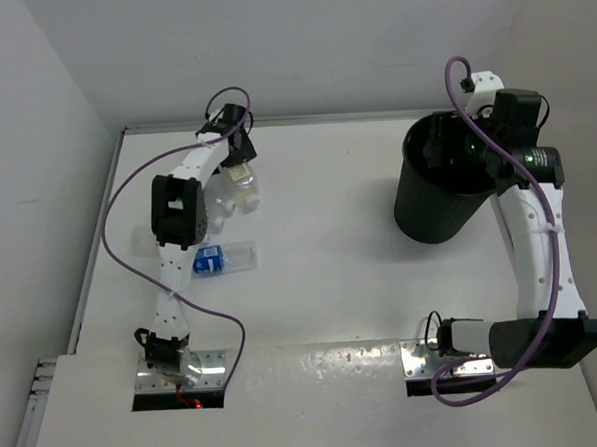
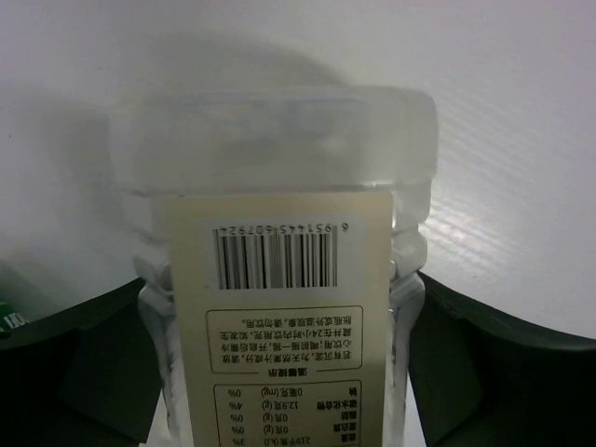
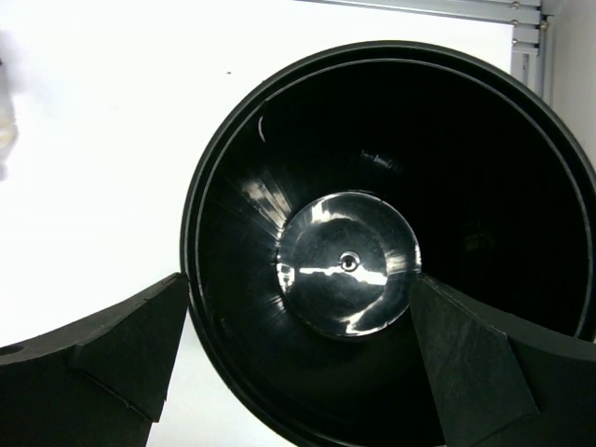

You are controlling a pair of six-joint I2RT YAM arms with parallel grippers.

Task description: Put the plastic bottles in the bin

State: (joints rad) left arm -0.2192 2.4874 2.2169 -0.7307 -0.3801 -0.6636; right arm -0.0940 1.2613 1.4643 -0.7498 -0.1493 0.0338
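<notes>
My left gripper [image 1: 237, 159] is at the far left of the table and is open around a clear bottle with a pale barcode label [image 1: 241, 191]. In the left wrist view the bottle [image 2: 279, 279] fills the gap between my dark fingers [image 2: 503, 363]. A small bottle with a blue label [image 1: 217, 259] lies on the table under the left arm. Another clear bottle [image 1: 142, 239] lies partly hidden by that arm. The black bin [image 1: 439, 191] stands at the far right. My right gripper [image 3: 298, 363] is open over its mouth, and the bin [image 3: 391, 140] looks empty inside.
White walls close the table on the left and at the back. A purple cable loops off each arm. Metal base plates [image 1: 181, 375] sit at the near edge.
</notes>
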